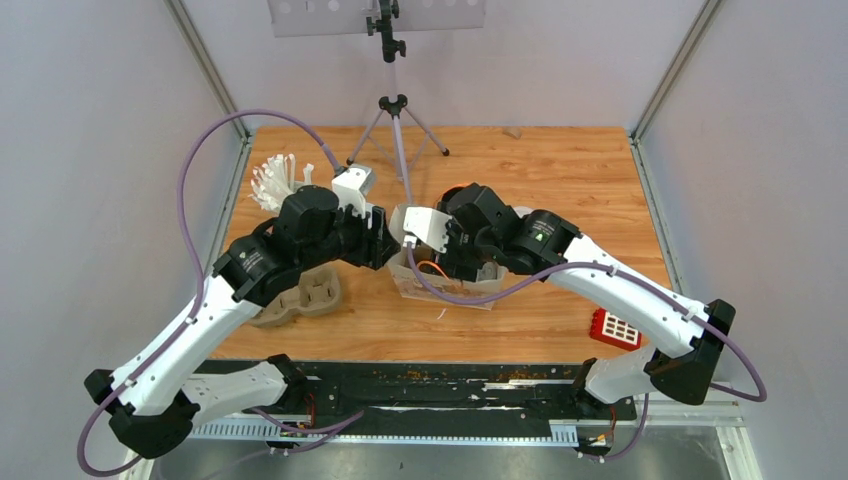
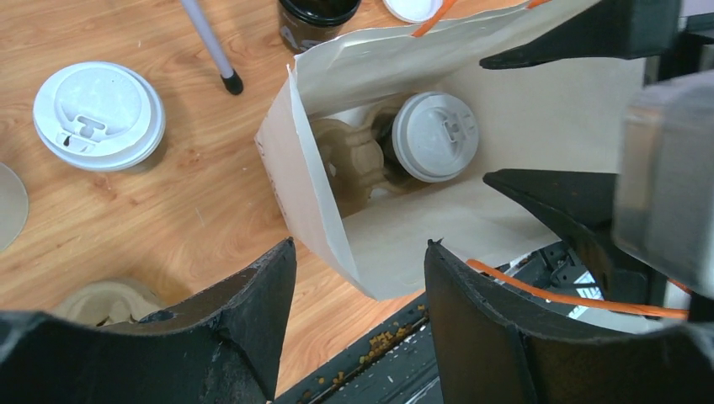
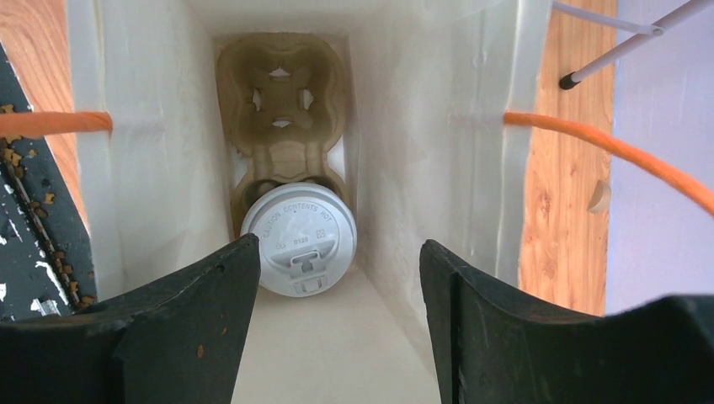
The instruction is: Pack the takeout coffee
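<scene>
**White-lidded cup (image 3: 299,238) seated in bagged tray (image 3: 280,93)**

The right wrist view looks straight down the paper bag (image 3: 421,126). The cup fills one end pocket of the tray, its lid print legible. Only the left wrist view shows a stack of lids (image 2: 98,115) and an unlidded black cup (image 2: 318,17) on the table (image 2: 194,194). The left gripper (image 2: 360,248) and right gripper (image 3: 338,244) both gape wide, holding nothing.

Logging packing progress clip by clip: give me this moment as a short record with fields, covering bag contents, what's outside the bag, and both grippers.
bag: paper bag, standing open
inside bag: pulp carrier; one lidded cup seated in a slot, the other visible slot empty
outside bag: black cup without lid; white lid; second carrier
left gripper: fingers apart, empty, at the bag's near corner
right gripper: fingers apart, empty, over the bag mouth
progress: packing unfinished
</scene>
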{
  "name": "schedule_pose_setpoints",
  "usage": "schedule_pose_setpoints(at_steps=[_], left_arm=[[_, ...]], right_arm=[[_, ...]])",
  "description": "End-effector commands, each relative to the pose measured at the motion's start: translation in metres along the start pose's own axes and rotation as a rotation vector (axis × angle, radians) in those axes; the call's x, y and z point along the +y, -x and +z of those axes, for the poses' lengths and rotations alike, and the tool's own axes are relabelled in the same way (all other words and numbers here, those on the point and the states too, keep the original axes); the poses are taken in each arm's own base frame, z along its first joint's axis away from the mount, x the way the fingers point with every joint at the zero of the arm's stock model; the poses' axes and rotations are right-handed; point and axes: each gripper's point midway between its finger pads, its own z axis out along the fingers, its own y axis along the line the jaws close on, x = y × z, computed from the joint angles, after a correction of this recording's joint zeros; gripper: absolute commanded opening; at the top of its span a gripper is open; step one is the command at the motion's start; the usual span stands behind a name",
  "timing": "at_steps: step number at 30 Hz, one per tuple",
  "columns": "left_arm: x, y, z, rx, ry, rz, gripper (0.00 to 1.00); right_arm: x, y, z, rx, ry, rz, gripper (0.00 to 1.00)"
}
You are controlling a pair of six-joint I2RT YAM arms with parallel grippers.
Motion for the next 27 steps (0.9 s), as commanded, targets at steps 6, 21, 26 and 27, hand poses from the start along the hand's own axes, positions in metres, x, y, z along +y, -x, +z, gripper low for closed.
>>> schedule_pose_setpoints(at_steps=[6,21,26,27], left_arm=[[-0.005,0.027,0.004,-0.063,0.004,0.004,0.64],[0.027,0.046,-0.044,-0.211,0.167,0.024,0.64],[0.023,0.040,-0.045,-0.210,0.137,-0.002,0.63],[0.020,0.039,-0.044,-0.203,0.119,-0.013,0.63]], right_arm=[[-0.044,0.028,-0.035,-0.106,-0.168,0.083,0.71],[-0.072,0.022,-0.078,-0.134,-0.359,0.278,0.78],[-0.073,0.021,-0.085,-0.137,-0.373,0.330,0.78],[-0.077,0.027,-0.092,-0.158,-0.387,0.359,0.78]])
